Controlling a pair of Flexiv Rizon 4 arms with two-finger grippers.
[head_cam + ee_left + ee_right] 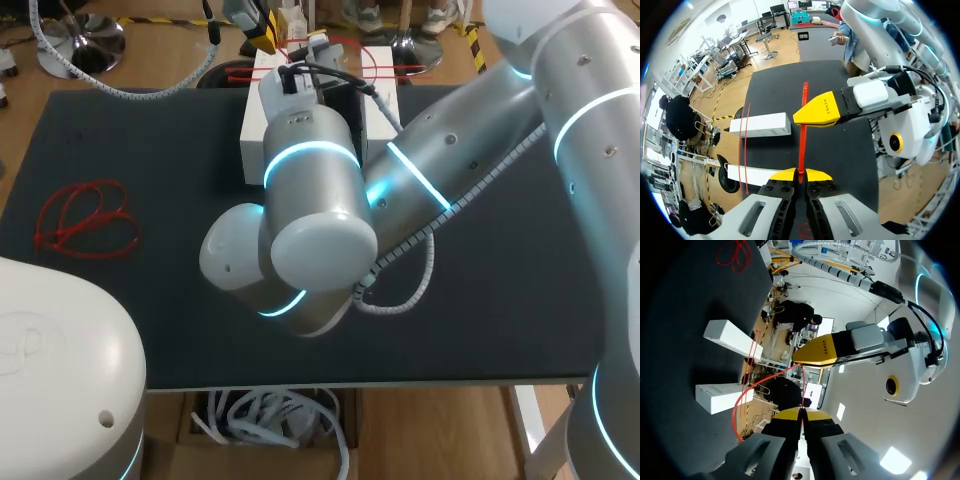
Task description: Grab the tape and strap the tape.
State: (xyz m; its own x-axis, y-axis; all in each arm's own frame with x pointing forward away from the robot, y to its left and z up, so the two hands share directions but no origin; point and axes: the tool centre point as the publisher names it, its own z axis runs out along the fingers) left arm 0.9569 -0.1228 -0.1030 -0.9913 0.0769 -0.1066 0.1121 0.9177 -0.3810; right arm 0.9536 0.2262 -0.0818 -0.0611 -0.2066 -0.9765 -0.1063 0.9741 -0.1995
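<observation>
Left claw (800, 174): clamped on red tape (801, 145) beside white box (762, 125), probably to keep it taut.
Right claw (801, 412): clamped on the same strand, probably for tightening.

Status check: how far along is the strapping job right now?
Partway, apparently: red strands already cross the white boxes. In hand: the left gripper and right gripper each have jaws shut on red tape. Left: I can't see the held tape closed or tightened around the boxes, and a spare red bundle lies apart, untouched.
</observation>
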